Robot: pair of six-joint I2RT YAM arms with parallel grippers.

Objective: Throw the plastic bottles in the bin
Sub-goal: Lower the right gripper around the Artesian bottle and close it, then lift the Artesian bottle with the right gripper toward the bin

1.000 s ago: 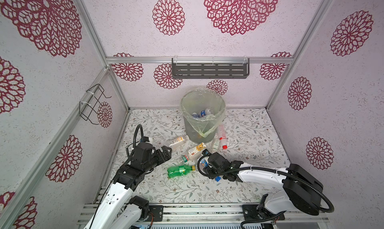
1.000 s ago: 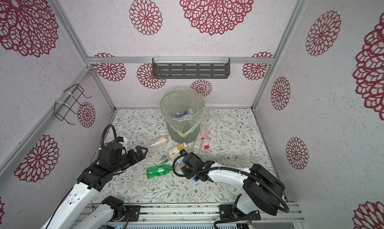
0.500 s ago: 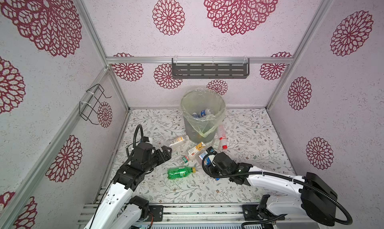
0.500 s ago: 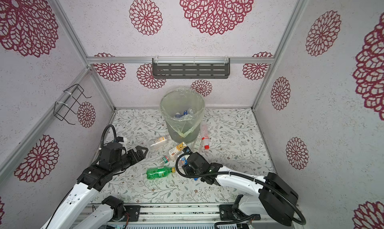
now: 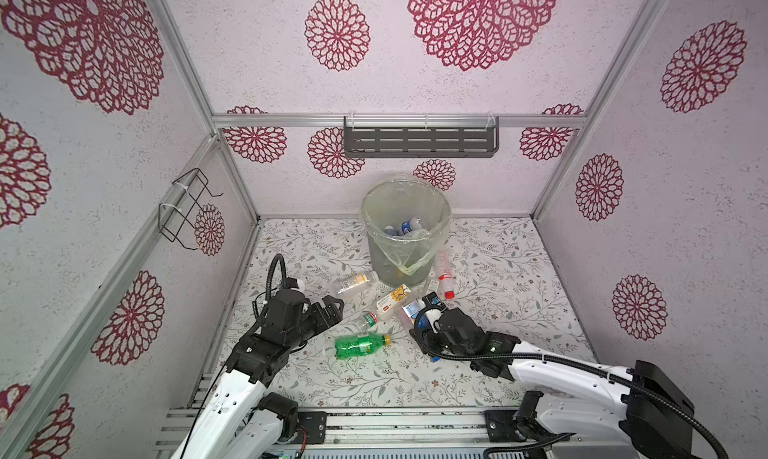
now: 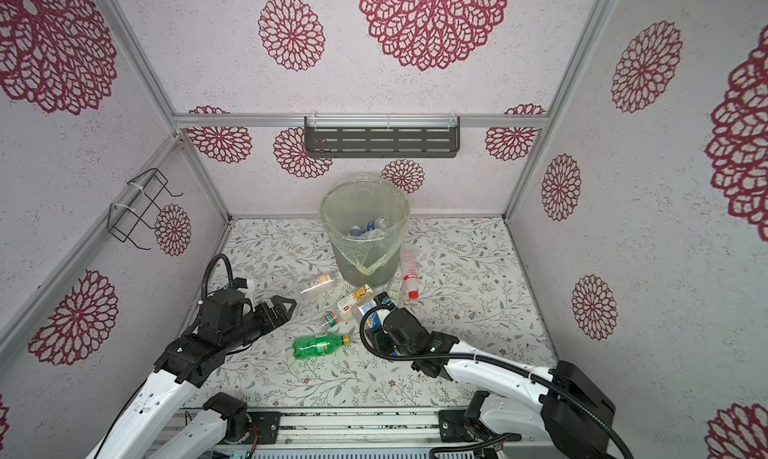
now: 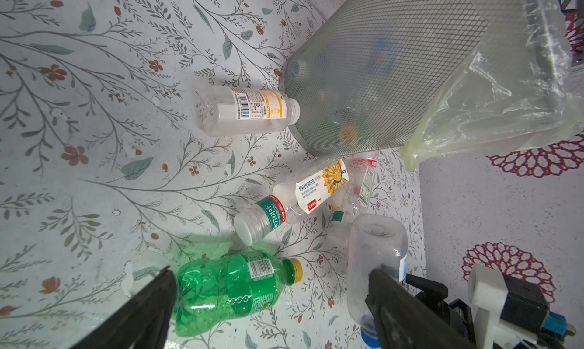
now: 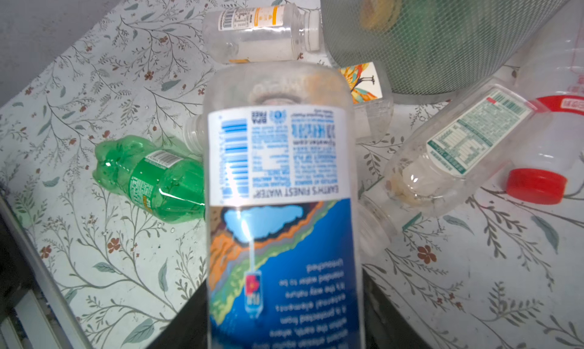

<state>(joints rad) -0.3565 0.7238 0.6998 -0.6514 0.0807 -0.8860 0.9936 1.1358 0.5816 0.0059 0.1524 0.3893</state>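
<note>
The bin (image 5: 384, 257) (image 6: 345, 261) is a grey mesh bucket lined with a yellowish bag, standing at the back middle with several plastic bottles (image 5: 406, 227) inside. My right gripper (image 5: 424, 316) (image 8: 284, 300) is shut on a clear bottle with a blue label (image 8: 281, 205) (image 7: 376, 262), held just above the floor, short of the bin. My left gripper (image 5: 334, 307) (image 7: 271, 271) hangs open above and left of a green bottle (image 5: 361, 344) (image 7: 227, 290) lying on the floor. An orange-labelled bottle (image 5: 355, 282), a sunflower-labelled one (image 5: 395, 301) and a red-capped one (image 5: 444, 274) lie by the bin's foot.
A clear bottle with green print (image 8: 458, 148) lies among the others. A wire rack (image 5: 187, 207) hangs on the left wall and a grey shelf (image 5: 419, 141) on the back wall. Walls close three sides.
My right arm has lifted the blue-labelled bottle. The left arm and the green bottle have stayed where they were.
</note>
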